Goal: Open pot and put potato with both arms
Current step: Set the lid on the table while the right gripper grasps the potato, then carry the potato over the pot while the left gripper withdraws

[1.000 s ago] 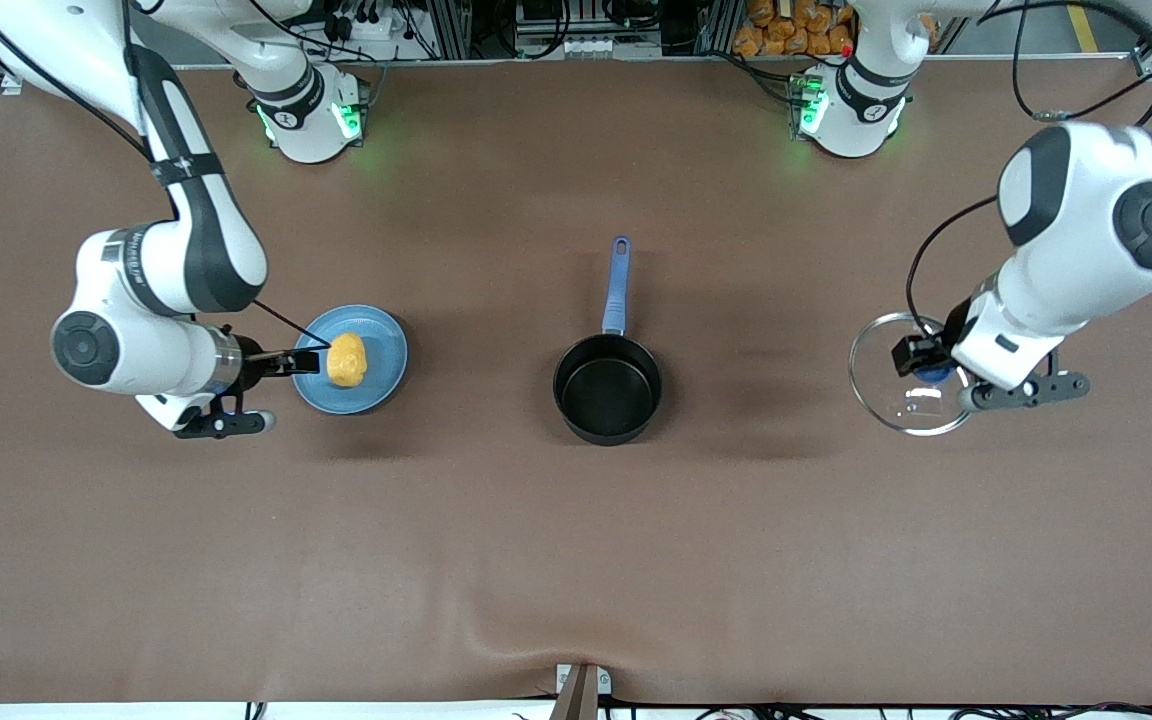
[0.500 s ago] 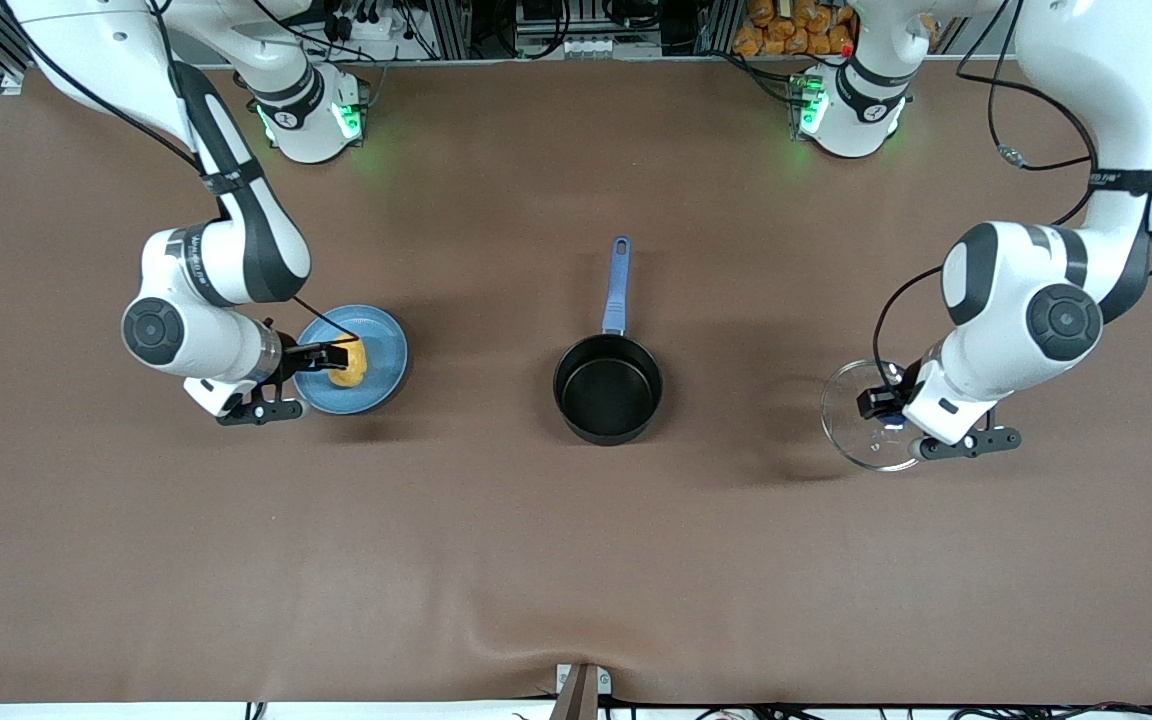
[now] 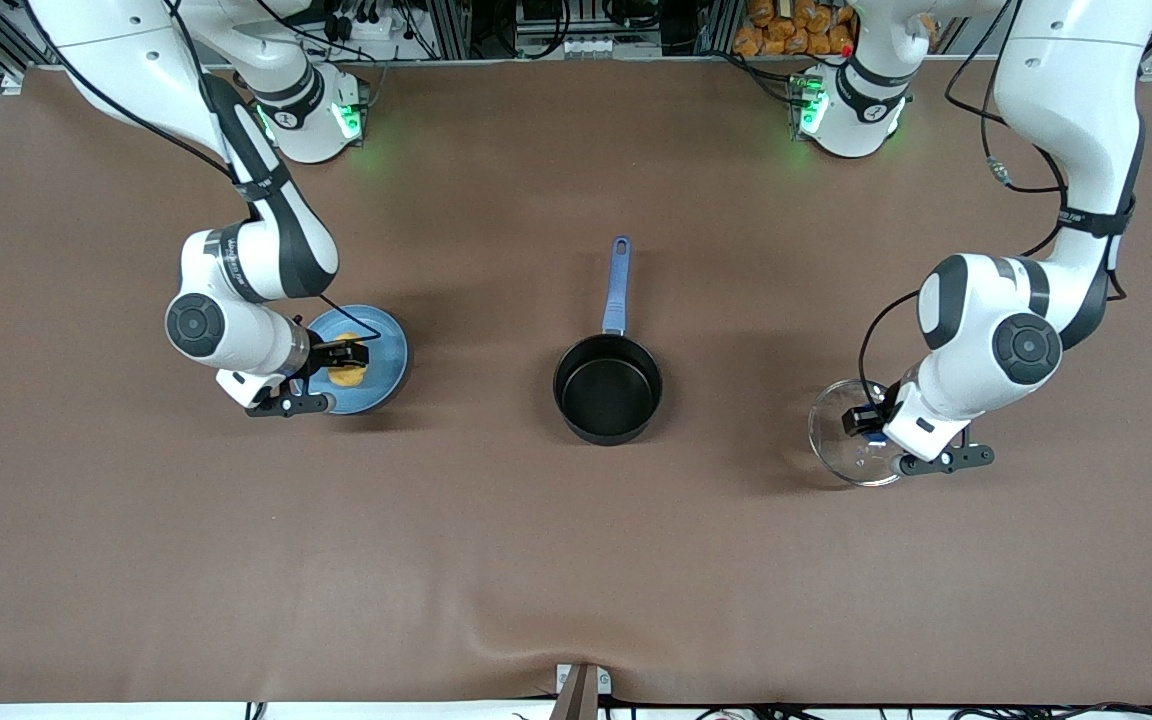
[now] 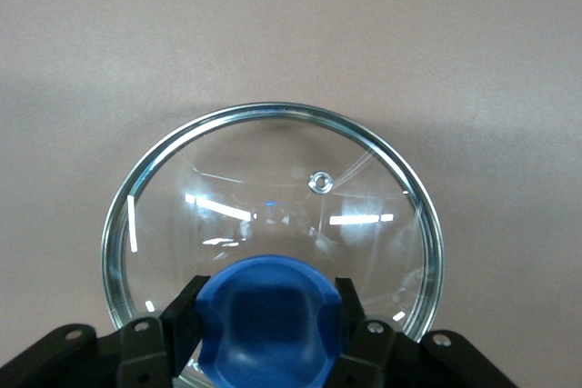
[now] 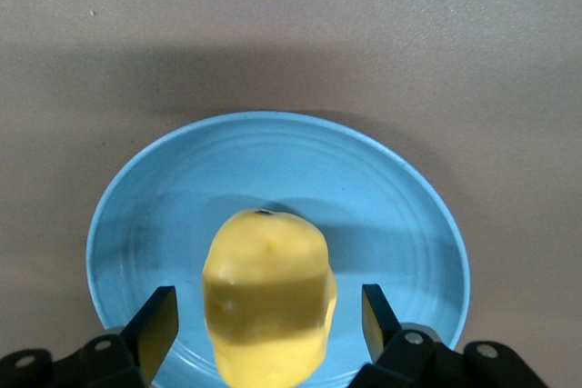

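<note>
At the right arm's end of the table, the right gripper [image 3: 348, 354] straddles the potato [image 3: 346, 372] on the blue plate [image 3: 388, 362], fingers wide. The uncovered pot [image 3: 607, 388] sits mid-table. The left gripper [image 3: 868, 422] grips the glass lid [image 3: 836, 450] by its blue knob [image 4: 269, 320].

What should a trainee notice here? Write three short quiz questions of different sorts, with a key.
1. True or false: the lid sits on the pot.
2. Where does the potato lie? A in the pot; B on the blue plate; C on the bare table.
3. Which arm's jaws are shut on the lid's knob?

Key: 1 false; 2 B; 3 left jaws.
</note>
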You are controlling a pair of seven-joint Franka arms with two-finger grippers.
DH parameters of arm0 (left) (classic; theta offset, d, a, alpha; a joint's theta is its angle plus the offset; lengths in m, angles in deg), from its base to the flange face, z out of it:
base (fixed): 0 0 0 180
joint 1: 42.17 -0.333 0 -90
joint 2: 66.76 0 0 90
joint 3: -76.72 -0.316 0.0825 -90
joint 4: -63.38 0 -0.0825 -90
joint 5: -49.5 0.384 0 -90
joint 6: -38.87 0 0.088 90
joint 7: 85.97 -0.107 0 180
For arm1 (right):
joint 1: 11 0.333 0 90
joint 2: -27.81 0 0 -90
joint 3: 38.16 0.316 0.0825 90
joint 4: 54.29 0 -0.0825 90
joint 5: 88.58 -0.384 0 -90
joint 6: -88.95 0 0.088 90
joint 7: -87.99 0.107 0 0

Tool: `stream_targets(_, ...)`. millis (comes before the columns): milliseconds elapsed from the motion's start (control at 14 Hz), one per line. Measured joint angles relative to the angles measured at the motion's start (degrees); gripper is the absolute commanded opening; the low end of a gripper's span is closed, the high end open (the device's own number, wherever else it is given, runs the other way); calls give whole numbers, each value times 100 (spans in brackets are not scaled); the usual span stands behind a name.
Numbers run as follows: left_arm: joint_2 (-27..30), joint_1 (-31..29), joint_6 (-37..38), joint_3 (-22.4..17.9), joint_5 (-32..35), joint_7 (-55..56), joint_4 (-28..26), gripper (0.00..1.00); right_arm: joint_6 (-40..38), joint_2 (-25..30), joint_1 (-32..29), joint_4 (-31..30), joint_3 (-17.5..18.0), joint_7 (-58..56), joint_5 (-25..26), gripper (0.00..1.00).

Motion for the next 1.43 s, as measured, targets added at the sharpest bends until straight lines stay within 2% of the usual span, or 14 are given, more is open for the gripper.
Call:
stream_targets(286,-241,4,-182,1,5,-13,2,41,44,-14,1,-82,-5,10,-1,72)
stream_targets(357,-274,4,-206,1,8,-18,2,41,88,-22,1,-109,-5,14,-1,56)
stream_targets(429,-301,5,-221,1,10,-23,2,45,154,-37,0,-136,-5,14,-2,26)
stream_targets(500,-321,8,-225,1,15,-27,2,63,183,-56,1,-144,-5,14,-2,14)
stream_targets(571,-333,9,-229,1,19,-30,2,96,188,-53,1,-139,-5,17,-2,8)
stream_targets(643,-340,9,-231,1,22,-33,2,100,187,-50,3,-134,-4,17,-2,3)
stream_targets(786,-341,13,-235,2,23,-40,9,100,135,-51,22,-67,7,17,-2,0)
stream_targets(929,-340,12,-238,1,23,-41,49,100,-251,-48,104,275,18,17,-2,0)
stream_targets(1143,-258,8,-187,1,23,-41,129,100,-1069,-42,396,1286,27,250,-91,0)
stream_targets(1429,438,-9,714,-6,23,-41,225,100,-1786,-401,1041,2848,40,858,-525,0)
